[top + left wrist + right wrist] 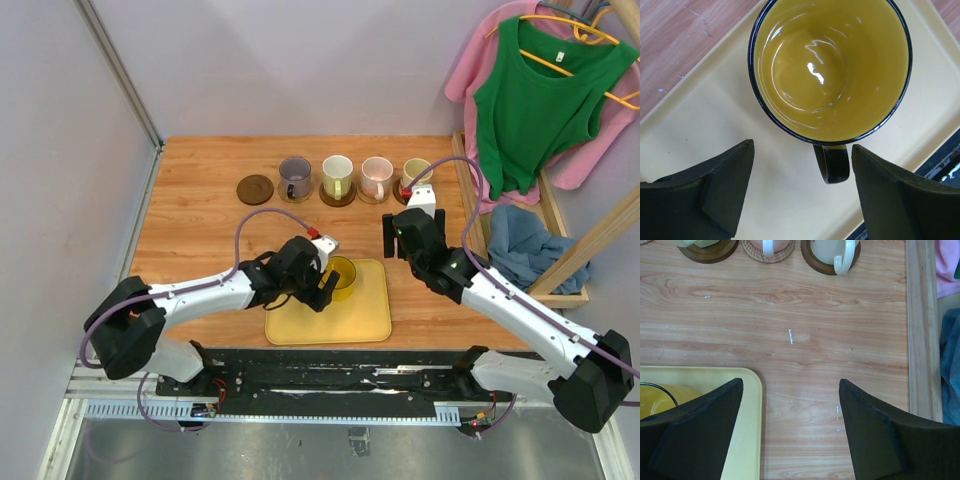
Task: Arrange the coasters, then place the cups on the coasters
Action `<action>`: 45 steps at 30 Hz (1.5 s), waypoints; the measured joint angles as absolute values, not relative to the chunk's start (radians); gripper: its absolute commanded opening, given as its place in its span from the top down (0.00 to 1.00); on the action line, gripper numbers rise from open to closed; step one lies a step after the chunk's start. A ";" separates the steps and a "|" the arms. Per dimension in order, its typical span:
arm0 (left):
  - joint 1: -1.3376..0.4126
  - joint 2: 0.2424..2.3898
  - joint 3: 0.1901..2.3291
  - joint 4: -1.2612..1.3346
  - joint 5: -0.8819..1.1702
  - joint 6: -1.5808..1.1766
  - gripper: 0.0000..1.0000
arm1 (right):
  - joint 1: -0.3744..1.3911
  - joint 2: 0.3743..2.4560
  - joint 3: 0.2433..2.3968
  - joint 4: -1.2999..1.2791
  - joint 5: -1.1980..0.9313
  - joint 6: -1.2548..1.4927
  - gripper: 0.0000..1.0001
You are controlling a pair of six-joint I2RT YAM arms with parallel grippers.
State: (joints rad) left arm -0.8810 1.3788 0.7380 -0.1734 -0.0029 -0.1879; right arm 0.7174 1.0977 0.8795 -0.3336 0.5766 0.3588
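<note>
From where I stood, the last cup was the one on the tray. The yellow mug point(830, 65) sat on the yellow tray point(715, 115) near the arms, while one dark brown coaster point(255, 188) lay bare at the left end of the far row, just beside the grey-purple mug point(295, 177). The left tool point(801, 155) hung low by the mug with its jaws wide, the handle point(832, 162) between them and untouched. To my eye the next move called for closing on the handle, lifting clear of the tray's lip and carrying far-left. That path ran over bare tabletop point(200, 230); the tight spot was the neighbouring mug. The right tool point(790, 385) was wide too, gripping nothing, off to the right.
</note>
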 measured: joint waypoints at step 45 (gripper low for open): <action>-0.894 1.417 0.800 -0.192 -0.158 -0.139 1.00 | 0.712 1.124 0.834 -0.293 0.572 0.358 0.27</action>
